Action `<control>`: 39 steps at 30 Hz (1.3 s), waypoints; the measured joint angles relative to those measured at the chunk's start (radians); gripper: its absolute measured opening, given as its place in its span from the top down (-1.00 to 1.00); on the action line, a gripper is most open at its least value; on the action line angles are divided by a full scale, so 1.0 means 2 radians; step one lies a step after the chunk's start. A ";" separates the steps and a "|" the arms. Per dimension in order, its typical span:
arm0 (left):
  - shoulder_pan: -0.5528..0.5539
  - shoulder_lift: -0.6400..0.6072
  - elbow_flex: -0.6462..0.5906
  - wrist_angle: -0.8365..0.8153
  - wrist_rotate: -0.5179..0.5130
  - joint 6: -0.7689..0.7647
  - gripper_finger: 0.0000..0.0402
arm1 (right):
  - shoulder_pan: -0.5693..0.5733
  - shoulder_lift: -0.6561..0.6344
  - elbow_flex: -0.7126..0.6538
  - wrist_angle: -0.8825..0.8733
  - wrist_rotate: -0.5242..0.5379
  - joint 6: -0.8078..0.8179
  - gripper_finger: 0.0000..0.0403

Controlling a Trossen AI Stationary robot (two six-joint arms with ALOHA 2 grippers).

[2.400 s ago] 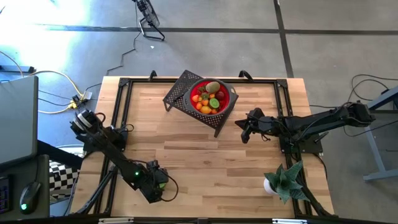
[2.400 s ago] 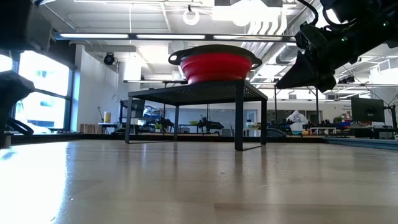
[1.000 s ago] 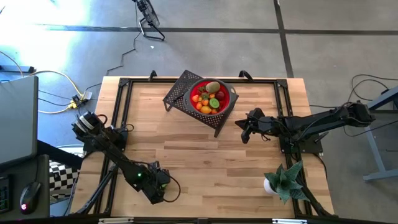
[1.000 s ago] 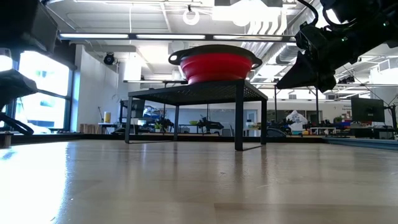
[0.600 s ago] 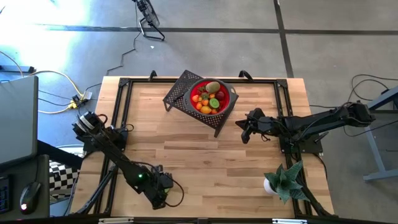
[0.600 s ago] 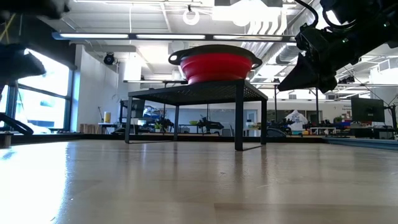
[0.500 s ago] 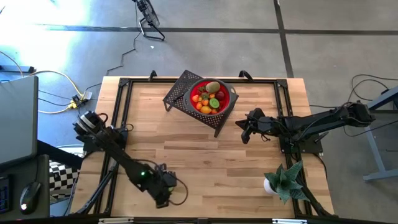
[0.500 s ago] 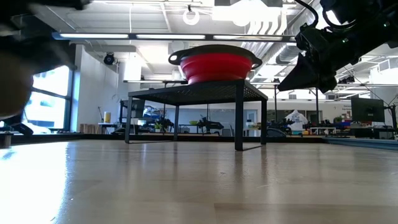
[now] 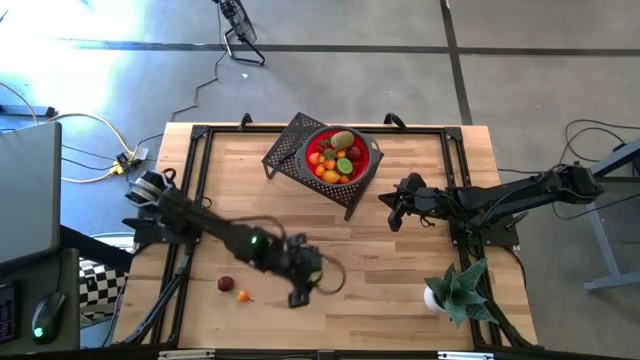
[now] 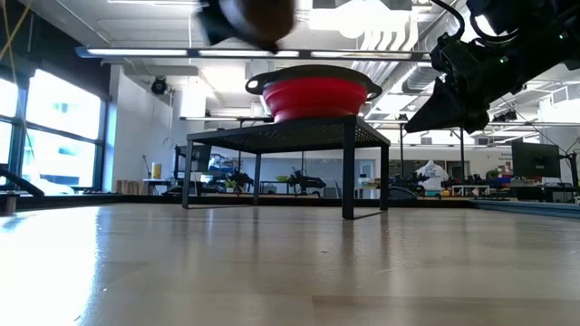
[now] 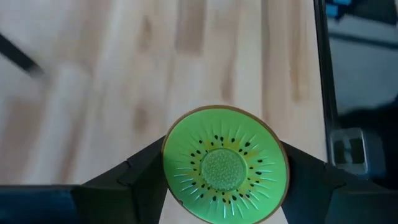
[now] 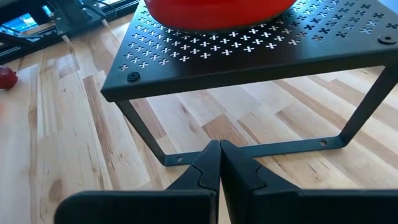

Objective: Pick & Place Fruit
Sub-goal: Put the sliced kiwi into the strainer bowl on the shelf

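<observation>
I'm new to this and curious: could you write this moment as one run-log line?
left gripper: shut on kiwi half, above table | right gripper: shut, empty, beside black stand | red bowl: holds fruit

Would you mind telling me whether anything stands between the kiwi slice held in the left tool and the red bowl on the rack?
Nothing visible does. The left tool holds the kiwi slice over bare table, and the boards between it and the red bowl on the black rack show nothing on them. The right tool waits off to the side.

Two dark jointed arms (green indicator light on the left one), trailing black cables
</observation>
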 joint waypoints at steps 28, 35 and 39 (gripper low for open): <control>0.294 0.005 0.153 0.004 -0.004 0.151 -0.19 | 0.000 0.000 0.000 0.008 0.001 -0.014 0.99; 0.318 0.021 0.154 0.017 -0.017 0.112 -0.19 | 0.000 0.000 0.000 0.008 0.002 -0.014 0.99; 0.317 0.038 0.153 0.054 -0.023 0.105 -0.19 | 0.000 0.000 0.000 0.007 0.002 -0.014 0.99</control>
